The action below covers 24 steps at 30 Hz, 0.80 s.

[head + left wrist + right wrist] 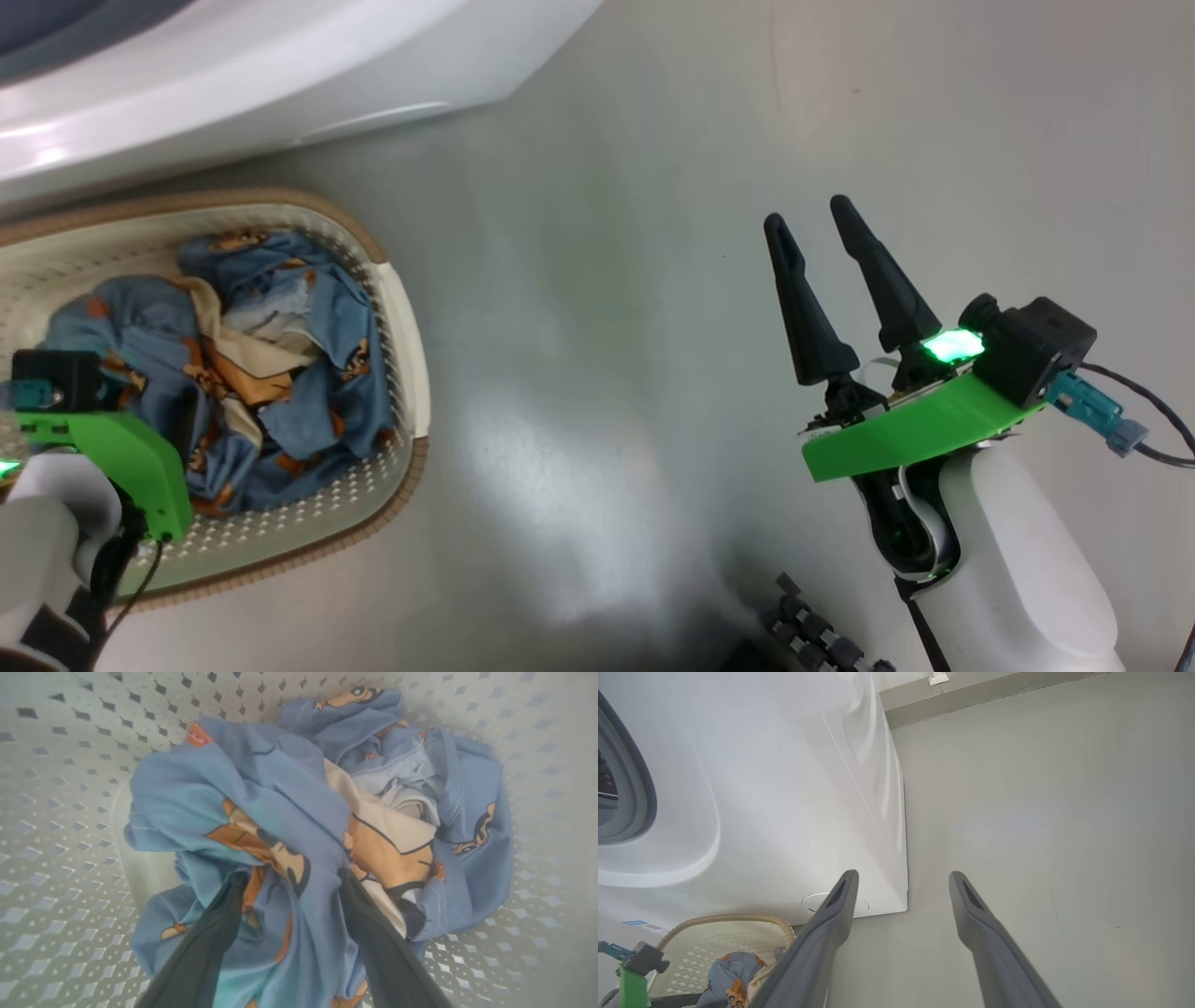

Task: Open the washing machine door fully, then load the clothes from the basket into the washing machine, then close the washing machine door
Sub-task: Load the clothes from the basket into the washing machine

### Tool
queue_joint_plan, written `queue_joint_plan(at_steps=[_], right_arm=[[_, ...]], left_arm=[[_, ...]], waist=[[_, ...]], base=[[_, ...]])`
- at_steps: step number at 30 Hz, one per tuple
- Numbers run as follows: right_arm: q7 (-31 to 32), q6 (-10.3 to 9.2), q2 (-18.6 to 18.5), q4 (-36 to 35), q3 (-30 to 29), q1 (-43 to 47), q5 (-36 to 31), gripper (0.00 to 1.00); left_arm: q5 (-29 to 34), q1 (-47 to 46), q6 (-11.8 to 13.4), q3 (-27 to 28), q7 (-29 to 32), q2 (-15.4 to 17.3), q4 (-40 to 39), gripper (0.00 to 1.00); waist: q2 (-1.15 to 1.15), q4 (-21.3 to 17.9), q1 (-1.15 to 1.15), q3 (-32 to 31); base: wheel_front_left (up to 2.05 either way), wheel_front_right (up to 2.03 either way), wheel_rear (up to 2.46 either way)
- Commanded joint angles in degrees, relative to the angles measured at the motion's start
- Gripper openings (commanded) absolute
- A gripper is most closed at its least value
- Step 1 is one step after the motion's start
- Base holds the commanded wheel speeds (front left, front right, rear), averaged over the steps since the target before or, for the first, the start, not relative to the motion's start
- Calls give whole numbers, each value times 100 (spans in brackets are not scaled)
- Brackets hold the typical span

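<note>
Washing machine (784,788): big white bulk at back. Basket (411,355) on floor just beside it, clothes (280,373) heaped inside. Left hand (289,882) down in heap, fingers spread wide, straddling raised blue fold, nothing pinched yet. Right hand (808,215) wide open, empty, over bare floor, well apart from basket. Fabric looks light, limp, bunchy; likely to drape and trail. Best bite: deep on thick middle fold.

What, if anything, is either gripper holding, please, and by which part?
Nothing is held. The open left gripper straddles a fold of the clothes in the basket; the open right gripper is empty.
</note>
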Motion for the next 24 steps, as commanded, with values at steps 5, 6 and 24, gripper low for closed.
queue_joint_plan(at_steps=[5,6,24], right_arm=[[-69,9,30,-162,170,29,161,100],[-69,9,30,-168,184,20,167,100],[-69,9,30,-176,175,34,138,100]], left_arm=[[-12,-366,-7,-169,311,171,396,100],[-42,-409,-7,-192,354,157,450,100],[-441,-545,-7,-779,223,240,601,0]], waist=[[0,-163,0,290],[0,-178,0,309],[0,-158,0,129]], base=[[0,0,0],[0,0,0],[0,0,0]])
